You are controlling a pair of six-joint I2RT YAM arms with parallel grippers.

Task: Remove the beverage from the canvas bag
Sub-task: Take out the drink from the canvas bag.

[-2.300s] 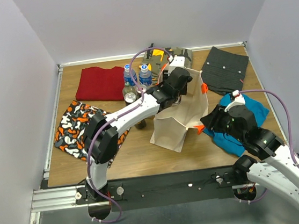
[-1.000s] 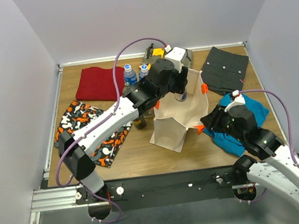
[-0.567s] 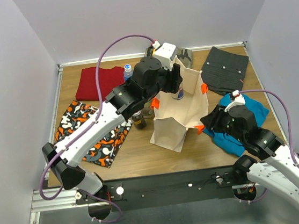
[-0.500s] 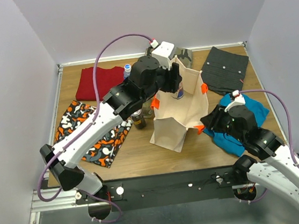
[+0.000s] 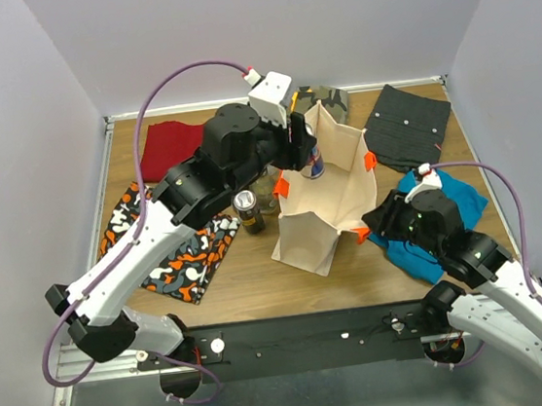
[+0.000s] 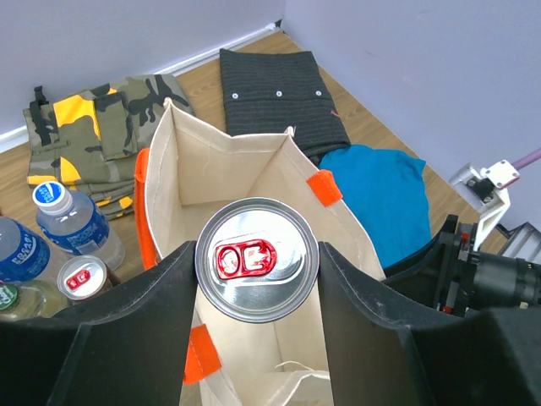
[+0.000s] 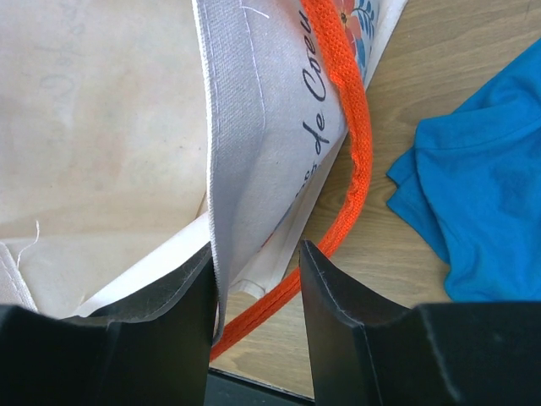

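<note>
The canvas bag [image 5: 314, 232] stands upright mid-table, beige with orange handles, its mouth open [image 6: 211, 161]. My left gripper [image 6: 258, 254] is shut on the beverage [image 6: 258, 258], a can with a silver lid and a red tab. It holds the can upright over the bag's mouth, at the far-left rim in the top view [image 5: 313, 162]. My right gripper [image 7: 258, 254] is part open around the bag's near-right wall [image 7: 270, 127] and the orange handle [image 7: 351, 161]; the top view shows this gripper at that corner [image 5: 369, 221].
Left of the bag stand two water bottles [image 6: 72, 224], a small can [image 6: 80, 277] and a dark can [image 5: 247, 211]. Folded clothes lie around: camouflage [image 5: 328, 98], dark grey [image 5: 409, 124], blue [image 5: 447, 202], red [image 5: 172, 151], patterned [image 5: 153, 241].
My left arm has risen and drawn back to the left, lifting the can from inside the bag to above its rim. The right arm has stayed still.
</note>
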